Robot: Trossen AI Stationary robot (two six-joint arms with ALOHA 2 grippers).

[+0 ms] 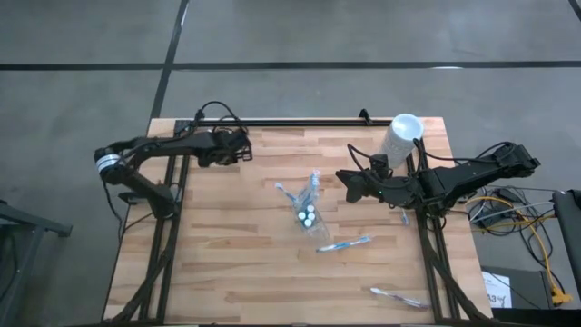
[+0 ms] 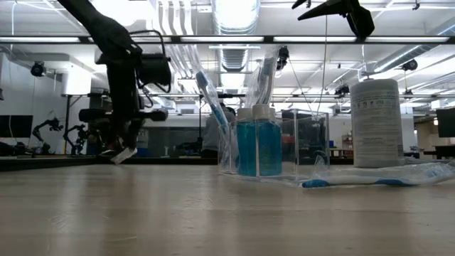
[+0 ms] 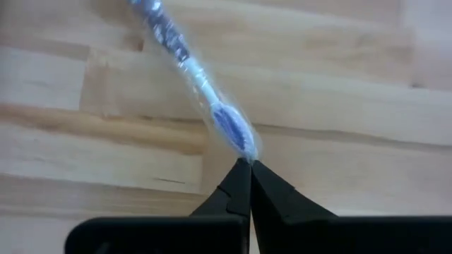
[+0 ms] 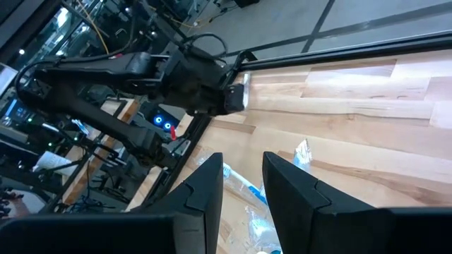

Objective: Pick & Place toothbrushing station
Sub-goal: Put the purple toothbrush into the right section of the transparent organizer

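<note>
High view: wooden table [image 1: 227, 272] with a clear box standing near its middle — holds small white-capped blue tubes [image 1: 308, 216] and a toothbrush [image 1: 313, 184] poking out toward the far edge. In the low view, tubes [image 2: 258, 146] stand upright inside the box, brushes leaning beside them. Loose wrapped toothbrush [image 1: 345, 243] just right of the box; another [image 1: 398, 296] near the front right corner. Tall white cylinder [image 1: 399, 138] at the far right. Left gripper [image 1: 243, 145] at the far left side, fingers [image 3: 244, 190] clenched on the tip of a wrapped toothbrush [image 3: 191, 67]. Right gripper [image 1: 345, 179] right of the box — raised above the table, fingers [image 4: 205, 190] released, parted, holding nothing.
</note>
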